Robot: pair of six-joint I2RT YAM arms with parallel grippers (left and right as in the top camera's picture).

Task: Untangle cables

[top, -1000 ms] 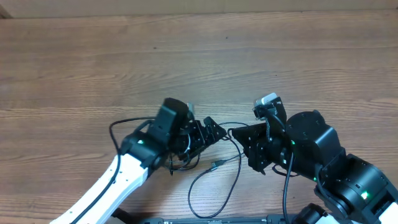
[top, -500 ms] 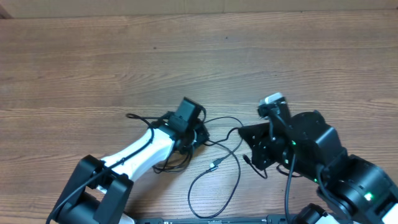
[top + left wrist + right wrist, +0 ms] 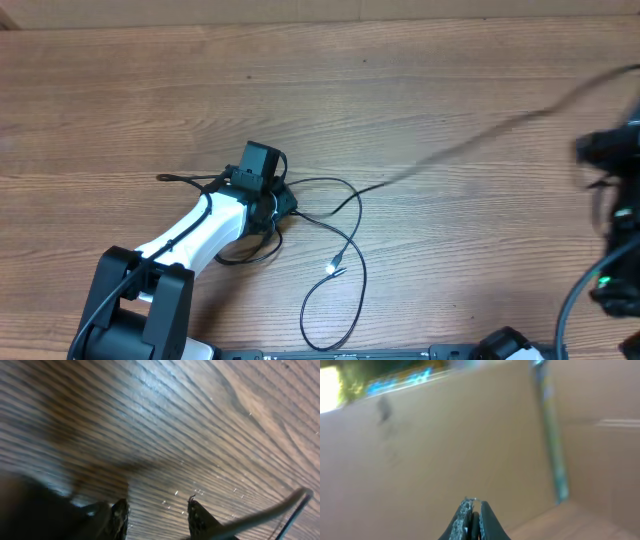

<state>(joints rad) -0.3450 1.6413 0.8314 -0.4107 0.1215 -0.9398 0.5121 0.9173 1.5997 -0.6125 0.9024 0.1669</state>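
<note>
Untangling cables [image 3: 262, 243] just to the 9 o'clock side of table centre, your left gripper [image 3: 157, 512] low at the knot

Your left fingers [image 3: 120, 516] stand partly apart with bare table [image 3: 150, 90] showing between them; you cannot tell whether they pinch any cord. One stretched cable [image 3: 470, 142] runs taut and blurred from the knot toward 2 o'clock, passing above your right arm [image 3: 610, 150]. Your right gripper [image 3: 472, 506] is closed tight and points away from the wood; whether that cord sits in it cannot be told. A slack loop trails toward 5 o'clock, with a silver plug tip [image 3: 336, 267] beside it
</note>
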